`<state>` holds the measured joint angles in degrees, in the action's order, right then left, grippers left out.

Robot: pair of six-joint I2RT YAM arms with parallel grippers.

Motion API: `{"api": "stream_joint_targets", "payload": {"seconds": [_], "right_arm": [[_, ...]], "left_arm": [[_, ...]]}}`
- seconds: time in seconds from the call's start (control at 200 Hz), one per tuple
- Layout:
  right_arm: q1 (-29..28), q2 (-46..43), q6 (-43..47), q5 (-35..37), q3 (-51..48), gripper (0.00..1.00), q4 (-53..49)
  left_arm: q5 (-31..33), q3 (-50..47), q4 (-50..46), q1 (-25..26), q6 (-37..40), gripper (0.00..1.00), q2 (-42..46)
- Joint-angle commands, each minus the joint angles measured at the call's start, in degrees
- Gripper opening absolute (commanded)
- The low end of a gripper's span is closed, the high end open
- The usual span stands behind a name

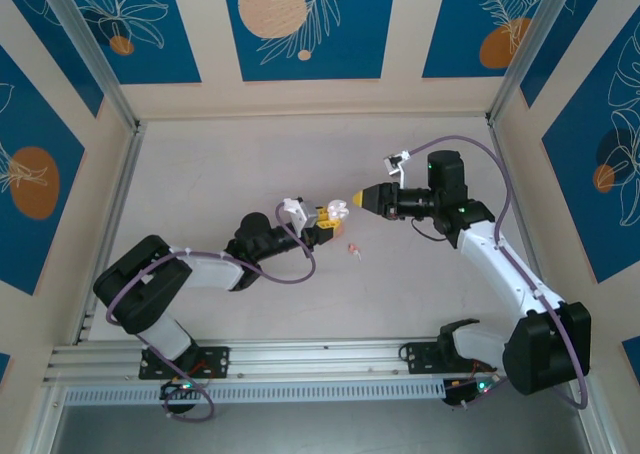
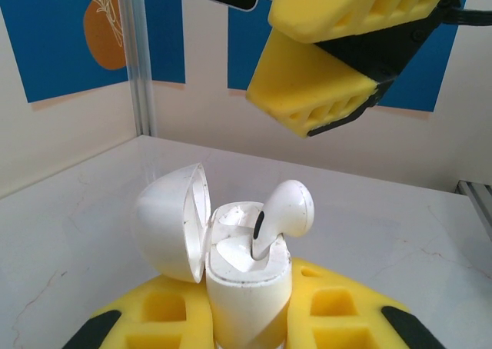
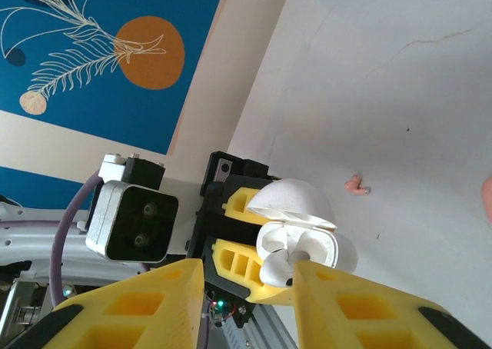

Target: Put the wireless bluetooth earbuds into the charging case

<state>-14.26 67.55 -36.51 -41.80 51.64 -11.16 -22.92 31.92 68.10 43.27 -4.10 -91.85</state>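
Charging case (image 2: 247, 289) upright in left hand (image 2: 250, 322)

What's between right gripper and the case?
Nothing solid. Left wrist view shows bare air between the right gripper and the case; the earbud poking from the case stands clear of it.

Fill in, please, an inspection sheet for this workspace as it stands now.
Surface: pale table with faint veins.
Job's things: white case open, lid back; one white earbud standing in it, not fully seated.
Clutter: small pink piece on the table near the case; what it is, cannot tell.
Grippers: left jaws shut on the case; right jaws open, facing it, holding nothing.
Cables: purple cable along each arm, in loose loops.
Surroundings: cream walls with blue panels; metal rail at the near edge.
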Motion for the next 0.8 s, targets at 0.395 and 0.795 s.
{"api": "stream_joint_targets", "payload": {"seconds": [0.395,0.795], "right_arm": [[-2.5,4.3,-0.4,-3.2,1.5,0.28,-0.2],[-3.8,4.9,0.5,-3.9,1.7,0.16,-1.2]], "left_arm": [[-1.4,-0.5,4.2,0.1,-1.0,0.12,1.2],[-0.9,-1.1,4.7,0.2,-1.1,0.12,1.6]]}}
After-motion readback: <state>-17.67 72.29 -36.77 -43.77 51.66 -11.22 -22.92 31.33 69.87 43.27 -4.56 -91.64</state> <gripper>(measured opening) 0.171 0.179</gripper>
